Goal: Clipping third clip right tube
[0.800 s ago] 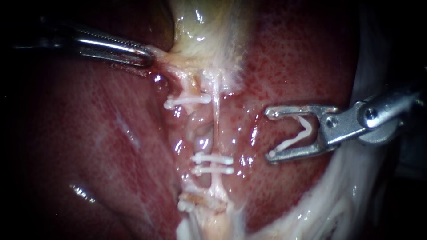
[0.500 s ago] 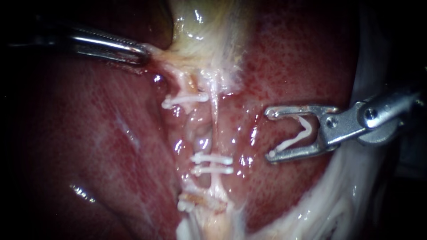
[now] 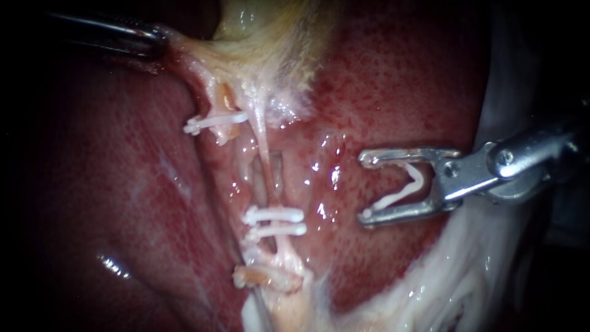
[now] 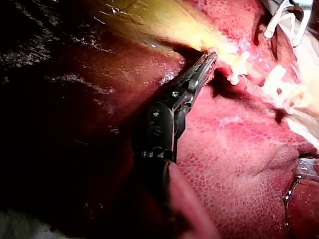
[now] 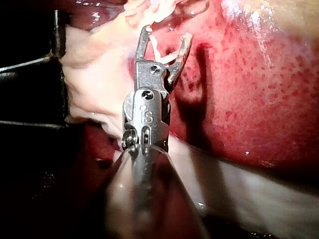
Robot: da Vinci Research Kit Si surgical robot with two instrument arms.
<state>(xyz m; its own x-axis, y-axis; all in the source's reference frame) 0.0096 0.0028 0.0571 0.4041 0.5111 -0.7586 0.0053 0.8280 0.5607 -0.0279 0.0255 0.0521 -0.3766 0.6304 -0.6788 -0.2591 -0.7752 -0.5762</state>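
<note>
Liver [image 3: 393,80]: fills most of the endoscope view, red and wet, lying under all other items.

Gallbladder [image 3: 270,37]: pale yellow, at the upper centre, narrowing downward into the pale strands.

Left instrument [image 3: 144,40]: enters from the upper left. Its jaws are closed on the edge of the gallbladder, and the gripped tissue is drawn taut toward the left.

Right instrument [image 3: 364,187]: enters from the right. Its jaws stand wide apart over the liver and carry the loaded clip [image 3: 396,197], a white V-shaped piece seated between them and touching both.

Right tube [image 3: 265,161]: a thin pale strand running down from the gallbladder, well apart from the right instrument's jaws and to their left.

Lower clips [image 3: 273,214]: two white clips cross the right tube, one just below the other.

Upper clip [image 3: 212,122]: one white clip crosses the strand left of the right tube.
</note>
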